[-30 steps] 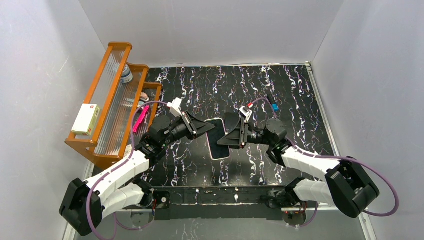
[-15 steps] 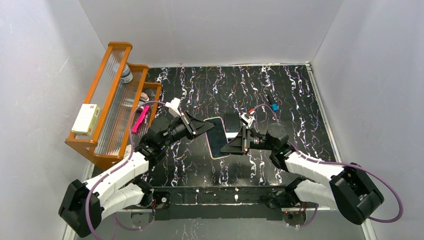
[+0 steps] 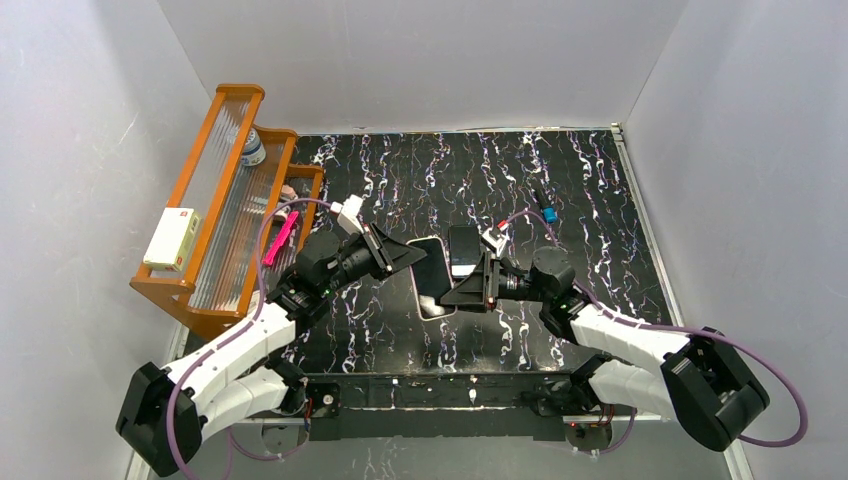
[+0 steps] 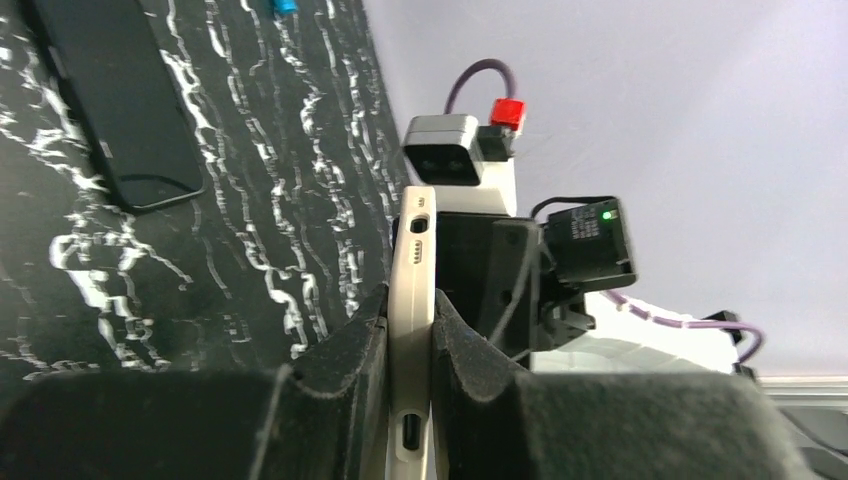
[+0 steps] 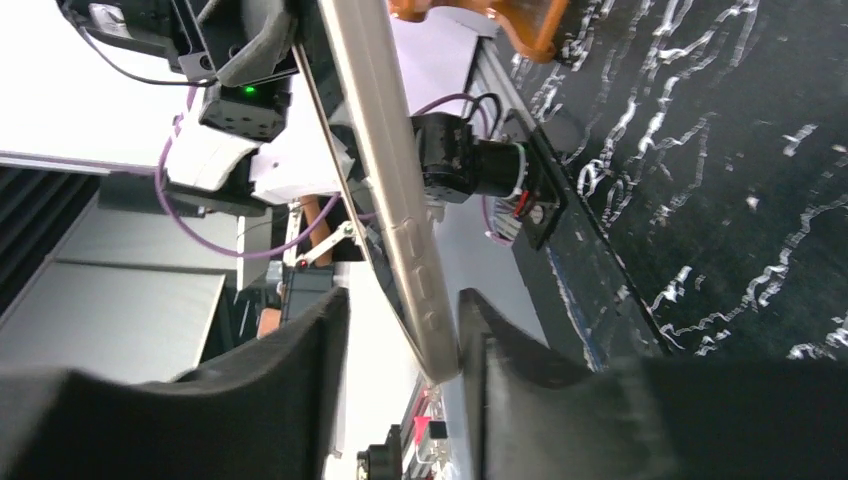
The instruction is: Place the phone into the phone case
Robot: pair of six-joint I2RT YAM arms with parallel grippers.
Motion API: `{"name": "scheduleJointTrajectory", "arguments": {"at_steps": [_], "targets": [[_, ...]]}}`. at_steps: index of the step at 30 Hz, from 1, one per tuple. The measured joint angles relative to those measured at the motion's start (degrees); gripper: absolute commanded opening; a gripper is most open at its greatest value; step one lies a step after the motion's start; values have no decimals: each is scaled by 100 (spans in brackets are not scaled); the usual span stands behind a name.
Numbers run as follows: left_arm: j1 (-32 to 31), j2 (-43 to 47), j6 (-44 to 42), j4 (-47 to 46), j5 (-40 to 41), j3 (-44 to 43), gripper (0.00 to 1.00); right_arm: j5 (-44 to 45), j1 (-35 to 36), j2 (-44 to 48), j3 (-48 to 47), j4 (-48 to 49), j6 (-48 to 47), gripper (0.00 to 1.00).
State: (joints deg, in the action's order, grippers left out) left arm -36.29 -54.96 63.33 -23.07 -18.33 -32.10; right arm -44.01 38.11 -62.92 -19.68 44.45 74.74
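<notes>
My left gripper (image 3: 405,257) is shut on the phone case (image 3: 432,285), a pale beige shell with a dark face, held on edge above the table. In the left wrist view the case (image 4: 415,240) stands edge-on, pinched between my pads (image 4: 365,345). My right gripper (image 3: 462,292) is open around the case's other long side. In the right wrist view the case's edge (image 5: 385,170) runs between the fingers and touches the right pad (image 5: 500,350), with a gap on the left. A flat black slab (image 3: 462,250) lies on the table behind the case; it also shows in the left wrist view (image 4: 130,110).
A wooden rack (image 3: 225,200) stands at the left with a white box (image 3: 172,238), a pink item (image 3: 281,238) and a bottle (image 3: 254,148) on it. A small blue object (image 3: 549,214) lies at the back right. White walls enclose the black marbled table (image 3: 600,180).
My right gripper has moved nearer and slightly lower, uncovering the black slab behind it. The left gripper still holds the case, which has tilted a little.
</notes>
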Motion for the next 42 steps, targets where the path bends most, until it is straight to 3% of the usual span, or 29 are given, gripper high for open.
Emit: {"name": "scheduleJointTrajectory", "arguments": {"at_steps": [3,5,6,13,19,25,32,34,38,42], "targets": [[9,-85,-208,238,9,-46,0,164,-24,114,-2,-452,-122,78],[17,-260,-343,481,9,-127,0,339,-26,363,-17,-929,-319,96],[17,-372,-407,603,-7,-181,0,411,-26,479,-37,-1156,-409,98],[48,-1572,-837,925,-197,-490,0,1202,-42,1351,-660,-2942,-1390,99],[131,-2957,-1403,1486,-323,-1228,0,1663,-52,1707,-905,-3615,-1858,99],[299,-3790,-2048,1801,-374,-2253,0,1908,-55,1738,-905,-4177,-2065,99],[693,-4433,-2337,1644,-671,-2378,2,2225,-55,1792,-1095,-4804,-2337,99],[793,-4621,-2367,1622,-723,-2378,7,2310,-55,1864,-1104,-4865,-2404,99],[883,-4760,-2369,1644,-828,-2400,33,2354,-55,1917,-1121,-5025,-2483,99],[881,-4760,-2634,2037,-654,-2514,44,2352,-55,1906,-1152,-5215,-2575,99]]}}
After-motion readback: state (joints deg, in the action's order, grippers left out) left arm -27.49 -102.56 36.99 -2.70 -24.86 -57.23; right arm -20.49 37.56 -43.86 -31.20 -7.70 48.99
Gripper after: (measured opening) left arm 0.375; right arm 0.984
